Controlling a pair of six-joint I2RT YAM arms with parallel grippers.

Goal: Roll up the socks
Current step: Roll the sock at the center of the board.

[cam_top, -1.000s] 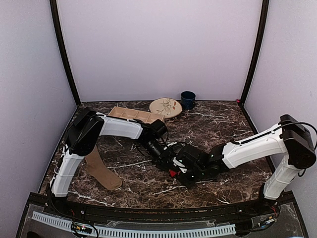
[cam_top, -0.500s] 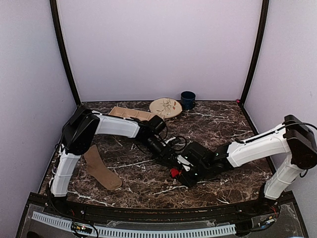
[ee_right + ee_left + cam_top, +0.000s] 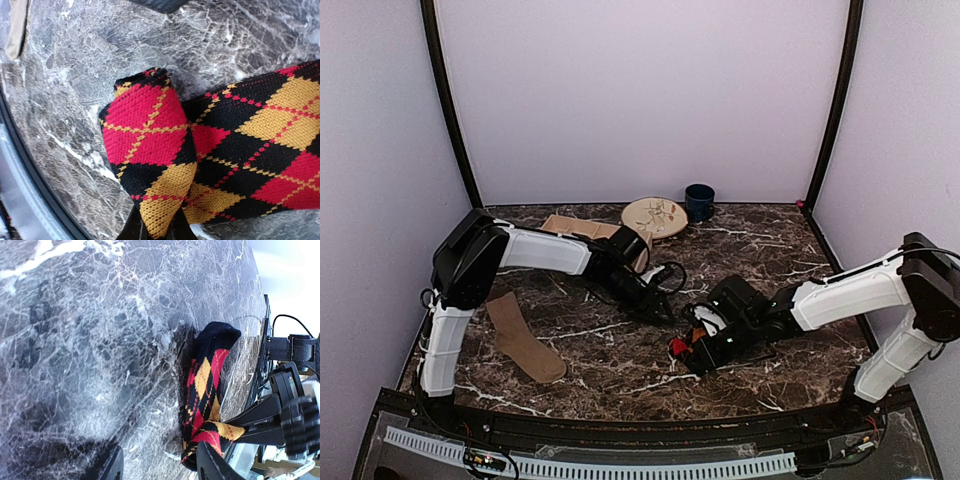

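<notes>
The black sock with red and orange diamonds [image 3: 150, 135] lies on the dark marble table [image 3: 760, 250], its end folded back over itself. My right gripper [image 3: 156, 227] is shut on that folded end, low over the table near the middle of its front edge. In the left wrist view the same sock [image 3: 206, 385] stretches away from the camera. My left gripper [image 3: 157, 467] is open with bare marble between its fingers, and its right finger [image 3: 212, 465] stands beside the sock's fold. The plain tan sock [image 3: 525, 342] lies flat at the near left, away from both grippers.
A patterned plate [image 3: 655, 215], a dark blue cup [image 3: 699, 202] and a shallow tan tray [image 3: 582, 230] stand along the back edge. Lilac walls close in the table on three sides. The arms' bases sit at the near edge.
My left gripper opened a little and drew back to the left, off the patterned sock. My right gripper shifted slightly right with the sock's folded end still clamped.
</notes>
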